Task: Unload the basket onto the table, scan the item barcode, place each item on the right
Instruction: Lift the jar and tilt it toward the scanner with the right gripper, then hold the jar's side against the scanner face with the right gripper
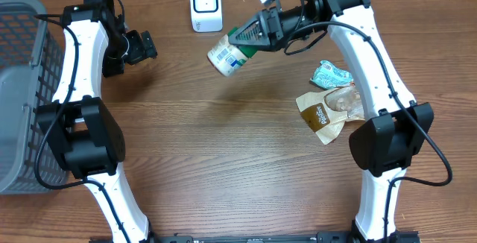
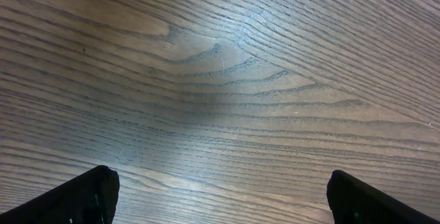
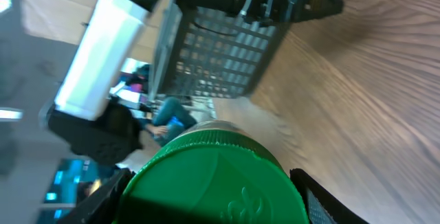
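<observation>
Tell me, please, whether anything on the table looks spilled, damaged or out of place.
Nothing looks spilled or damaged. The green-lidded canister is tilted only because the right claw holds it aloft near the white scanner. The teal packet and brown pouch lie crumpled nearby.

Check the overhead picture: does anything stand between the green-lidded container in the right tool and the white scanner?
Nothing visible does. The container, gripped by the right tool, is held close beside the scanner, with only bare table between them. The packets lie on the container's other side.
</observation>
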You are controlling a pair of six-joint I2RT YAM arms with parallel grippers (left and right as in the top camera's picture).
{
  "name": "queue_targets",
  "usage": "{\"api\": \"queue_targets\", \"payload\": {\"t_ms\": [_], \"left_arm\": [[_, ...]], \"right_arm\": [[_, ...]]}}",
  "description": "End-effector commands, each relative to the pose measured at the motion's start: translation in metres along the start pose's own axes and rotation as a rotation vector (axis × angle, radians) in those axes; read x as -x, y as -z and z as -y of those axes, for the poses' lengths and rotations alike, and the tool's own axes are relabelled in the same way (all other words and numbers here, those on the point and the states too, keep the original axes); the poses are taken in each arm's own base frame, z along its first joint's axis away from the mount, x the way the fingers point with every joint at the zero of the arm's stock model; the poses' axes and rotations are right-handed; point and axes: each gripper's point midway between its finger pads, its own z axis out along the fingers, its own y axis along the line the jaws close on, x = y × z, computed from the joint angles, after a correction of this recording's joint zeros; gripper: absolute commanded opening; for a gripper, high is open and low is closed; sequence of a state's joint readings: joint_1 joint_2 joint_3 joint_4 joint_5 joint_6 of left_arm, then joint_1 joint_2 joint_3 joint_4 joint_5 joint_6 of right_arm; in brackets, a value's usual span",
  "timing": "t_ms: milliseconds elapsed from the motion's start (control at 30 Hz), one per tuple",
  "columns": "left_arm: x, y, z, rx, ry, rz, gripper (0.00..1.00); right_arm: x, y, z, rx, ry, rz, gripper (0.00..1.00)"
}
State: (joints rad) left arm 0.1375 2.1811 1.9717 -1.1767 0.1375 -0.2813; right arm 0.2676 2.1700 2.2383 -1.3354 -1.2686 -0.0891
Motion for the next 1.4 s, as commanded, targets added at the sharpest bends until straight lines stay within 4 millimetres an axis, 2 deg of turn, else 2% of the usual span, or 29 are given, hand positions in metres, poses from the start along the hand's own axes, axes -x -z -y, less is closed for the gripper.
{"api": "queue_targets", "payload": {"t_ms": [0, 333, 800, 933, 1033, 1100, 1267, 1367], "left_arm": [[0.004, -0.001, 0.001, 0.011, 0.001, 0.010, 0.99], [0.003, -0.001, 0.002, 0.010, -0.001, 0.010, 1.00], [0.003, -0.001, 0.002, 0.010, -0.001, 0.010, 0.99], [0.003, -0.001, 0.002, 0.010, -0.001, 0.010, 1.00], [0.003, -0.001, 0.002, 0.010, -0.001, 0.010, 1.00], [0.003, -0.001, 0.002, 0.010, -0.001, 0.010, 0.99], [0.003, -0.001, 0.002, 0.010, -0.001, 0.010, 1.00], [0.003, -0.001, 0.002, 0.010, -0.001, 0.010, 0.99]], "right_arm": [[0.004, 0.018, -0.054, 0.136, 0.070, 0.036, 0.26], [0.009, 0.025, -0.057, 0.164, -0.069, 0.041, 0.26], [0.013, 0.025, -0.056, 0.154, -0.040, 0.048, 0.25], [0.016, 0.023, -0.050, 0.111, -0.015, 0.058, 0.25], [0.020, 0.019, -0.036, 0.023, 0.003, 0.072, 0.26], [0.024, 0.016, -0.019, -0.080, 0.021, 0.089, 0.26], [0.043, 0.018, 0.036, -0.460, 0.080, 0.162, 0.24], [0.057, 0.024, 0.059, -0.661, 0.125, 0.214, 0.19]]}}
